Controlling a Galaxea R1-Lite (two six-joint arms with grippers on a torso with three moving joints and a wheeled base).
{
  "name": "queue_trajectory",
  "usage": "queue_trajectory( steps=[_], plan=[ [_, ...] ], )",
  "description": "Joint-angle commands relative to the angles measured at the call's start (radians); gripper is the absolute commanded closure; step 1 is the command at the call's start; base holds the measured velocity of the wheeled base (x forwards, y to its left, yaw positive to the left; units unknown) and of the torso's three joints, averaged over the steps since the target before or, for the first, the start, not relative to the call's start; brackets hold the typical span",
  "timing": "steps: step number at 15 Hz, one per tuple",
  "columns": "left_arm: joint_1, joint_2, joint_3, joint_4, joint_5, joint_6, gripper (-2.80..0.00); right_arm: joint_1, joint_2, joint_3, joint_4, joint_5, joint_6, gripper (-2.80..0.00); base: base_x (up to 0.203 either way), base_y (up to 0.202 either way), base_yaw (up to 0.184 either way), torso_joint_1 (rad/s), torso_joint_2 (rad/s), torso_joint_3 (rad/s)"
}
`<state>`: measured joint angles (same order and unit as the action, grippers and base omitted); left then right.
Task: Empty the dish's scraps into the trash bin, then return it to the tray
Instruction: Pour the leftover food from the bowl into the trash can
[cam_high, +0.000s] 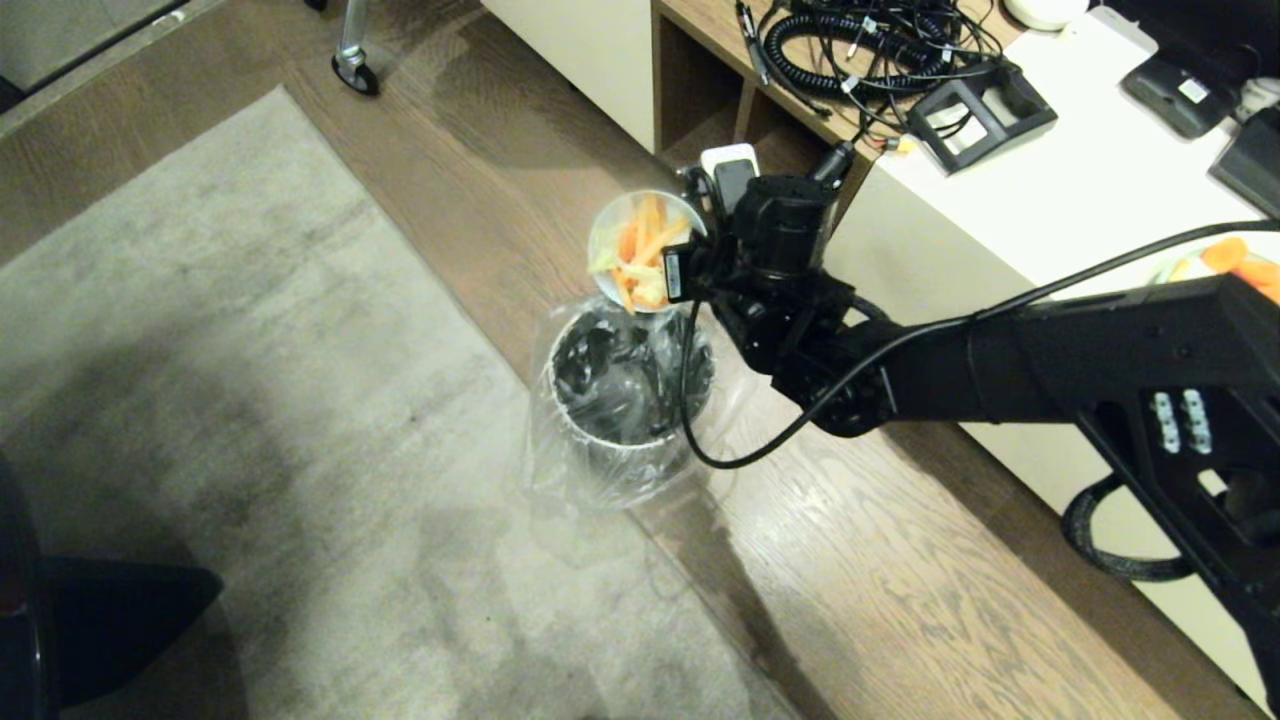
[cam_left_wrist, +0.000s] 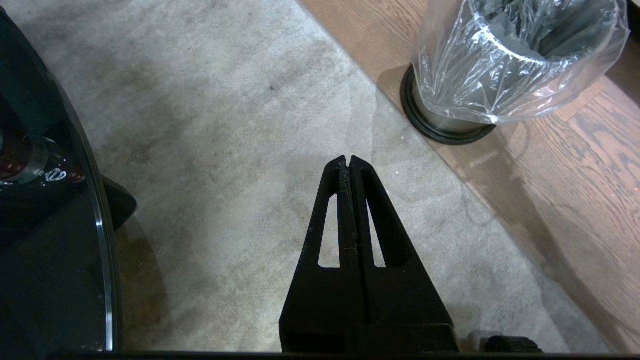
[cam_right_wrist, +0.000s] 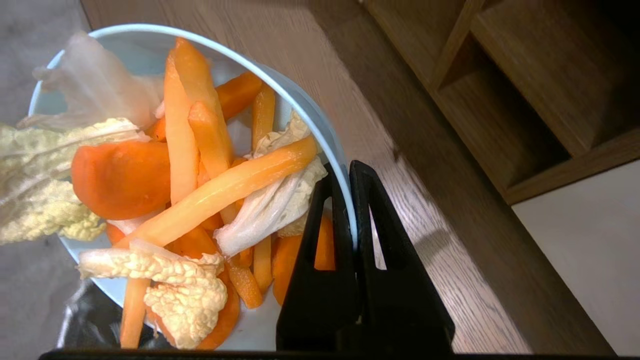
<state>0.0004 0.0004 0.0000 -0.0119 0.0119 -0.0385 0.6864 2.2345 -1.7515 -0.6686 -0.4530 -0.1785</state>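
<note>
The dish (cam_high: 612, 228), a small white bowl, hangs tilted over the far rim of the trash bin (cam_high: 625, 400). The steel bin, lined with clear plastic, stands where the carpet meets the wood floor. My right gripper (cam_high: 685, 272) is shut on the dish's rim (cam_right_wrist: 300, 97); in the right wrist view the right gripper (cam_right_wrist: 345, 172) has one finger inside the rim and one outside. The scraps (cam_right_wrist: 200, 170), orange carrot sticks and pale cabbage pieces, lie heaped toward the dish's lower edge. My left gripper (cam_left_wrist: 348, 161) hangs shut and empty over the carpet, near the trash bin (cam_left_wrist: 500, 65). The tray is out of view.
A white cabinet (cam_high: 1050, 200) with cables (cam_high: 860, 45) and black devices stands to the right, next to a wooden shelf unit (cam_high: 720, 90). A black cable loop (cam_high: 740, 450) hangs from my right arm beside the bin. Grey carpet (cam_high: 250, 400) spreads left; my dark base (cam_left_wrist: 50, 240) is beside it.
</note>
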Motion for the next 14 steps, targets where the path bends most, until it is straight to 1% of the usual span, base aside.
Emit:
queue_trajectory(
  steps=[1,7,10,12,14],
  plan=[
    [0.001,0.000,0.000,0.000,0.000,0.000,0.00,0.017,-0.003,0.015,-0.053,-0.003,-0.002,0.00,0.000,0.000,0.000,0.000,0.00,0.000],
    [0.001,0.000,0.000,0.000,0.000,0.000,0.00,0.035,0.001,0.126,-0.235,-0.001,-0.033,0.00,0.000,0.000,0.000,0.000,0.00,0.000],
    [0.001,0.000,0.000,0.000,0.000,-0.001,0.00,0.049,0.002,0.171,-0.291,0.000,-0.033,0.00,0.000,0.000,0.000,0.000,0.00,0.000],
    [0.001,0.000,0.000,0.000,0.000,0.000,0.00,0.052,0.018,0.174,-0.339,0.000,-0.036,0.00,0.000,0.000,0.000,0.000,0.00,0.000],
    [0.001,0.000,0.000,0.000,0.000,-0.001,0.00,0.053,0.039,0.176,-0.401,0.003,-0.058,0.00,0.000,0.000,0.000,0.000,0.00,0.000]
  ],
)
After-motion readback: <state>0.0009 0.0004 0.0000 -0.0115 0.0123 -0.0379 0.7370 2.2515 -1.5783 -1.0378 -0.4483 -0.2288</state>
